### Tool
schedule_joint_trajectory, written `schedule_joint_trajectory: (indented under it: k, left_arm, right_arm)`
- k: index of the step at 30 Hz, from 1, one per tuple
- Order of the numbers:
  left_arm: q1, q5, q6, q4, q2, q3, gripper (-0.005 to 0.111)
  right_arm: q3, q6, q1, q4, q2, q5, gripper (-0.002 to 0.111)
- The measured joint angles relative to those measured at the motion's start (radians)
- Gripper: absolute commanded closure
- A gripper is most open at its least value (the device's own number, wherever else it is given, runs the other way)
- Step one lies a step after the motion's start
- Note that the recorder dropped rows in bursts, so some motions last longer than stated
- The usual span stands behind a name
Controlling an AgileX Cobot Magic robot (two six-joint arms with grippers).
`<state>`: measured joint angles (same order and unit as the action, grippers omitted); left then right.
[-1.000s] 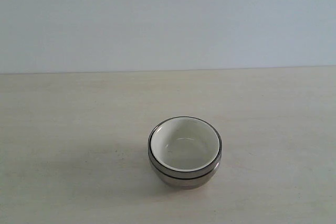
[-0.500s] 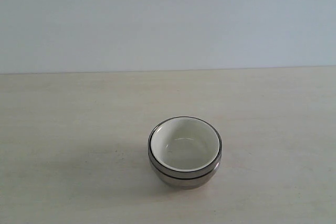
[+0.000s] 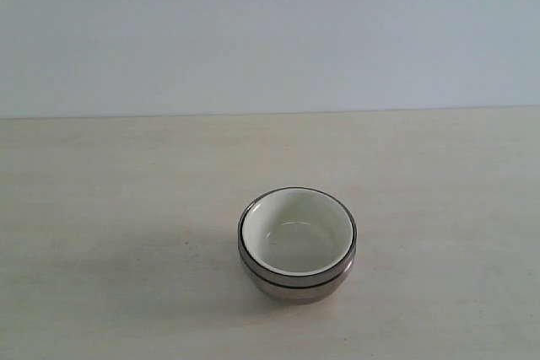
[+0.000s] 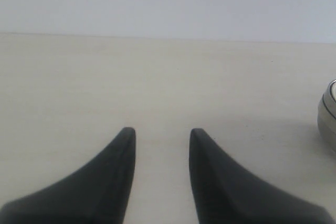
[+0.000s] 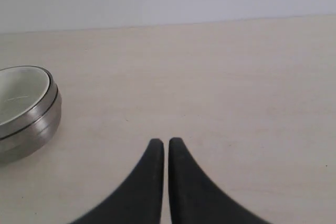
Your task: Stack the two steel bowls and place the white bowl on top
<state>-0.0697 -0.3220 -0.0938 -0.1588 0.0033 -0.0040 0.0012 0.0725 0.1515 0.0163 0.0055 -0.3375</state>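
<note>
The two steel bowls [image 3: 297, 282] stand nested on the pale table, and the white bowl [image 3: 297, 230] sits inside them on top. In the right wrist view the stack [image 5: 31, 124] lies off to one side with the white bowl [image 5: 18, 95] in it. The left wrist view catches only a steel edge [image 4: 328, 121] at the frame border. My left gripper [image 4: 160, 132] is open over bare table, nothing between its fingers. My right gripper [image 5: 165, 142] is shut on nothing, apart from the stack. Neither gripper appears in the exterior view.
The light wooden table [image 3: 126, 208] runs back to a plain pale wall [image 3: 270, 31]. Nothing else stands on it in any view.
</note>
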Motion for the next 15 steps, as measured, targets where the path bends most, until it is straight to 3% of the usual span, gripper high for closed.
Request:
schedule_joint_trajectory:
  k: [5, 15]
  left_arm:
    - [0.0, 0.0, 0.0, 0.0, 0.0, 0.0, 0.074]
    - [0.0, 0.0, 0.0, 0.0, 0.0, 0.0, 0.074]
  right_arm:
    - [0.0, -0.117, 0.0, 0.0, 0.0, 0.0, 0.108]
    - [0.0, -0.124, 0.0, 0.0, 0.0, 0.0, 0.108]
